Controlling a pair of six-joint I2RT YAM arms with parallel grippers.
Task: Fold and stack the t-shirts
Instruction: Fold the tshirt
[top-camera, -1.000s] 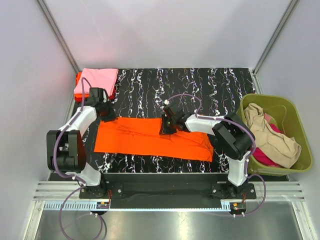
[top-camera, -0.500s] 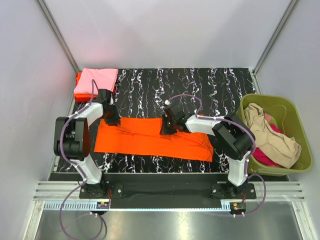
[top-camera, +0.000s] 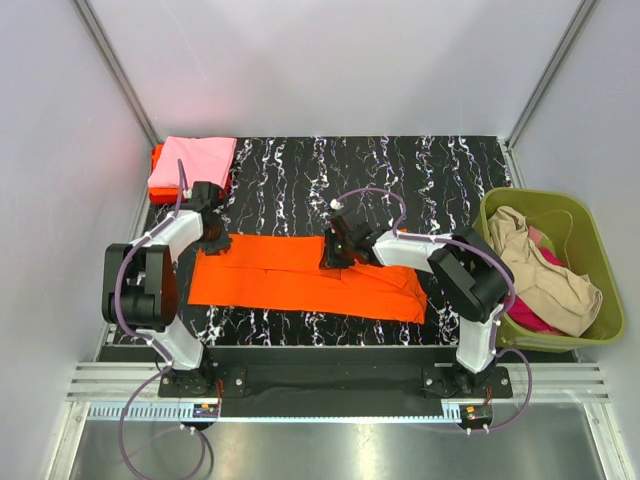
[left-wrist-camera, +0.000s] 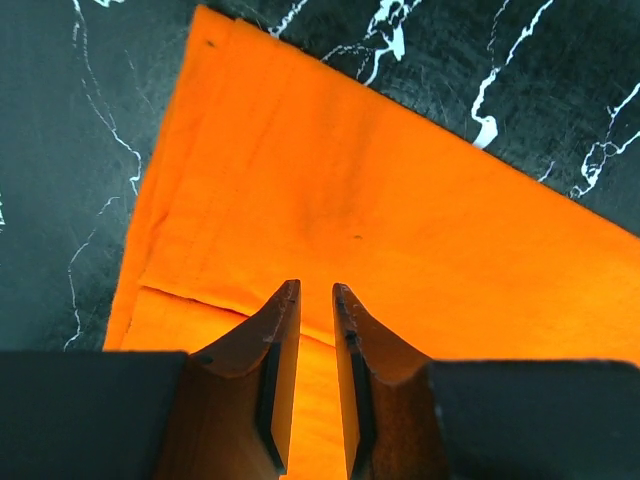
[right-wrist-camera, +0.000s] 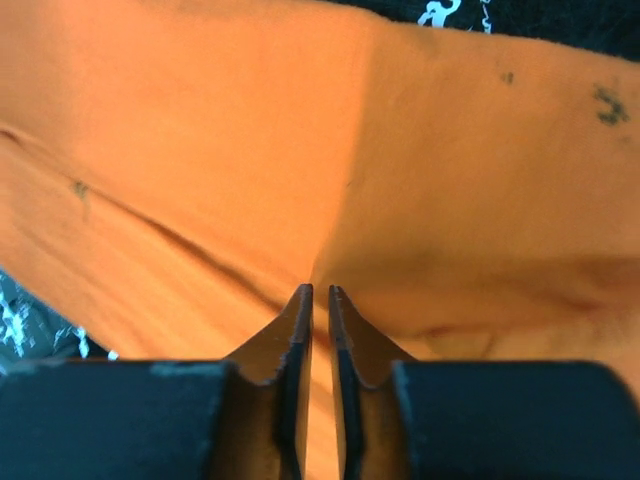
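The t-shirts sit in three places across the black marbled worktop (top-camera: 420, 170). At its far left corner we see a folded pink t-shirt (top-camera: 192, 162) lying on a red-orange t-shirt (top-camera: 157, 155), of which only an edge shows. Just in front of that stack, the left pincer (top-camera: 214, 243) hangs over the far left corner of the orange t-shirt (top-camera: 280, 280). In its wrist view the fingers stand a narrow slit apart above a fold line in the cloth, and we cannot tell whether any fabric is caught between them.

The orange t-shirt lies flat as a long strip, running left to right across the near middle of the worktop. The right pincer (top-camera: 335, 252) is down on the strip's middle fold line, about halfway along. Its jaws are almost closed and the creases in the cloth run into their tips, but it is starting to open and no fabric shows gripped between them.

Beside the worktop's right edge stands an olive-green basket (top-camera: 530, 196). It holds a crumpled beige t-shirt (top-camera: 545, 275) on top of a magenta t-shirt (top-camera: 530, 315).
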